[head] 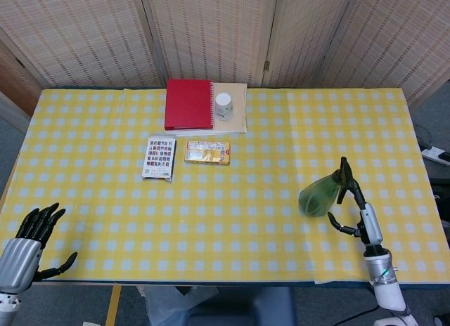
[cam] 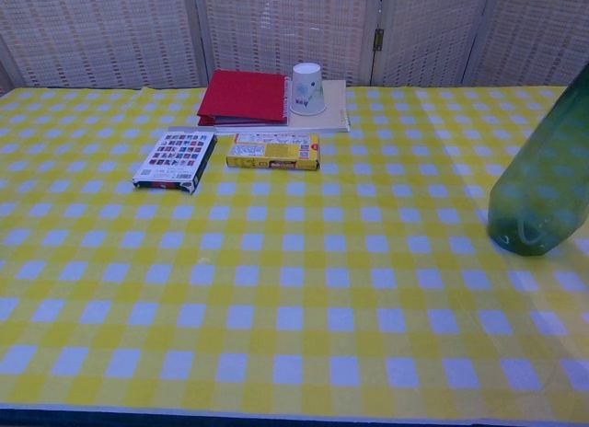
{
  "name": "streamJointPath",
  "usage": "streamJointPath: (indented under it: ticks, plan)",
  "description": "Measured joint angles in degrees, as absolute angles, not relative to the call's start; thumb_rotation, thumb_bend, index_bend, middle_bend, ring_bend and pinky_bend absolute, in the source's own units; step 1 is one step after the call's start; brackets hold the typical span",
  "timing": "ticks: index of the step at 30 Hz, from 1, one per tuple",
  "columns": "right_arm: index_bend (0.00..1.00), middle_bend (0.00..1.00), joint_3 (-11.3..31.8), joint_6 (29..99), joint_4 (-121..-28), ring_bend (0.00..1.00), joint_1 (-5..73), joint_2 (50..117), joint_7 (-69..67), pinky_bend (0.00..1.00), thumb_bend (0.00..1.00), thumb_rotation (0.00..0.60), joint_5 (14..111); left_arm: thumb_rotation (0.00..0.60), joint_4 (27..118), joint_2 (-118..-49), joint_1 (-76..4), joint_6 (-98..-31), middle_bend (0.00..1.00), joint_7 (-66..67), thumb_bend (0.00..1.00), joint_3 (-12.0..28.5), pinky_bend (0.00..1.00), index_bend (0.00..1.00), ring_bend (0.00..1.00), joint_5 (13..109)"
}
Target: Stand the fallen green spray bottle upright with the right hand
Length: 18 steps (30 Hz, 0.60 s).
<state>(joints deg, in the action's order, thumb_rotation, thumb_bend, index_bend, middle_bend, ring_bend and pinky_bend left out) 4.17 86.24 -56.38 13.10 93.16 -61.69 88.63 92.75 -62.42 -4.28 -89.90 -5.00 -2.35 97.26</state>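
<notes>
The green spray bottle [head: 318, 198] rests on its base near the table's right side and leans well over to the right, its dark nozzle pointing at my right hand. My right hand [head: 364, 219] is just right of and nearer than the bottle, fingers apart, with no grip on the body; its fingertips look close to the nozzle, and contact is unclear. In the chest view the bottle [cam: 543, 188] tilts out past the right border and no fingers show on it. My left hand [head: 24, 245] hangs off the near left corner, fingers spread and empty.
A red notebook [head: 188, 103] and a paper cup [head: 223, 105] on a tan pad sit at the back centre. A yellow box [head: 207, 152] and a patterned card box [head: 159, 157] lie in front of them. The yellow checked tablecloth [head: 232, 220] covers the table.
</notes>
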Motion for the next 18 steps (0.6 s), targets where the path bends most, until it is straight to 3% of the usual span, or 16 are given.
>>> streamJointPath:
  ticks: [8, 18]
  plan:
    - [0.00, 0.04, 1.8, 90.4, -61.0, 0.05, 9.3, 86.2, -55.2, 0.00, 0.38, 0.600, 90.1, 0.328, 92.8, -62.4, -4.2, -90.1, 0.07, -4.8, 0.35, -2.4, 0.00, 0.00, 0.09, 97.3]
    - [0.00, 0.00, -2.1, 89.7, -76.5, 0.00, 5.6, 69.5, -25.0, 0.00, 0.38, 0.600, 90.3, 0.329, 93.4, -63.3, -3.8, -90.0, 0.07, -1.7, 0.35, -2.0, 0.00, 0.00, 0.09, 96.2]
